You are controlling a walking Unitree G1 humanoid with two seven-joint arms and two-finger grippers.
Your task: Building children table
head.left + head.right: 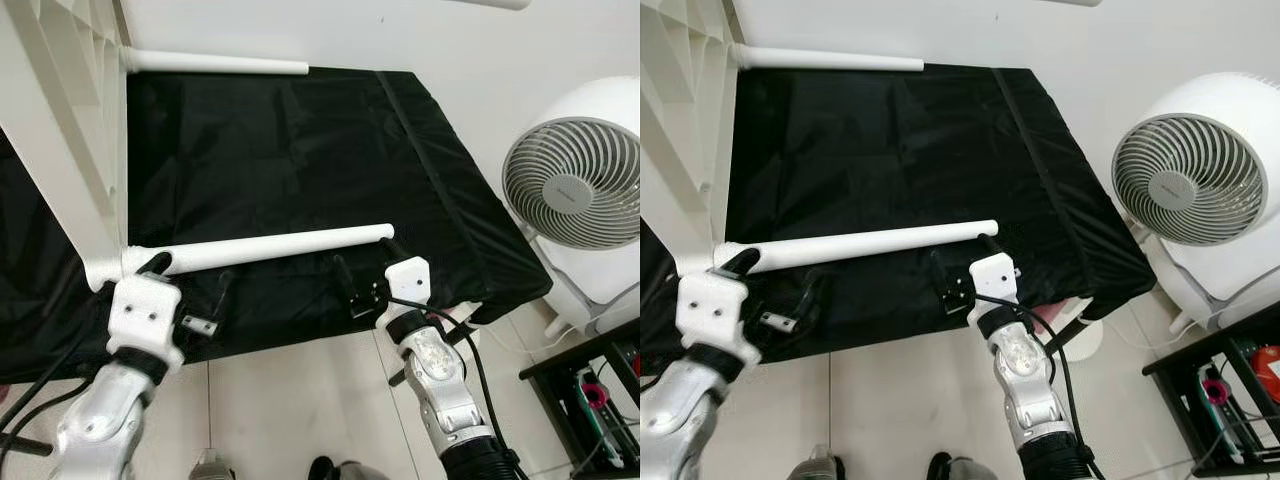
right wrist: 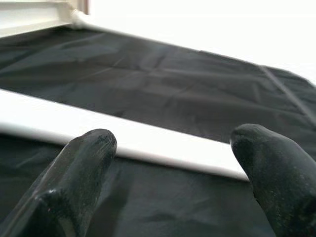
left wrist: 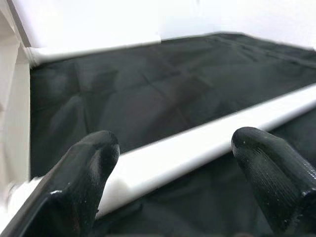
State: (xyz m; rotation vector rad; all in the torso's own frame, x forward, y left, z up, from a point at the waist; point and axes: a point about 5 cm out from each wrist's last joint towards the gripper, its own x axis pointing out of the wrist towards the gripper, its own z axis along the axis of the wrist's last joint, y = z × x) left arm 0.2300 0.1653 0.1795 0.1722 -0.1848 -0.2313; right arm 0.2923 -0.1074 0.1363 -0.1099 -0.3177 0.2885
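A white table top (image 1: 60, 130) stands on its edge at the left of a black-covered surface (image 1: 300, 150). Two white round legs stick out from it: a far leg (image 1: 215, 62) along the wall and a near leg (image 1: 270, 247) lying across the black cover. My left gripper (image 1: 190, 275) is open just in front of the near leg's base, where it joins the table top; the leg (image 3: 197, 148) runs across just beyond its fingertips. My right gripper (image 1: 368, 262) is open at the leg's free end, and the leg (image 2: 148, 140) runs just beyond its fingertips.
A white round fan (image 1: 575, 185) stands on the floor to the right of the black surface. A dark low shelf (image 1: 590, 385) with small items sits at the bottom right. Pale tiled floor (image 1: 290, 400) lies below the front edge.
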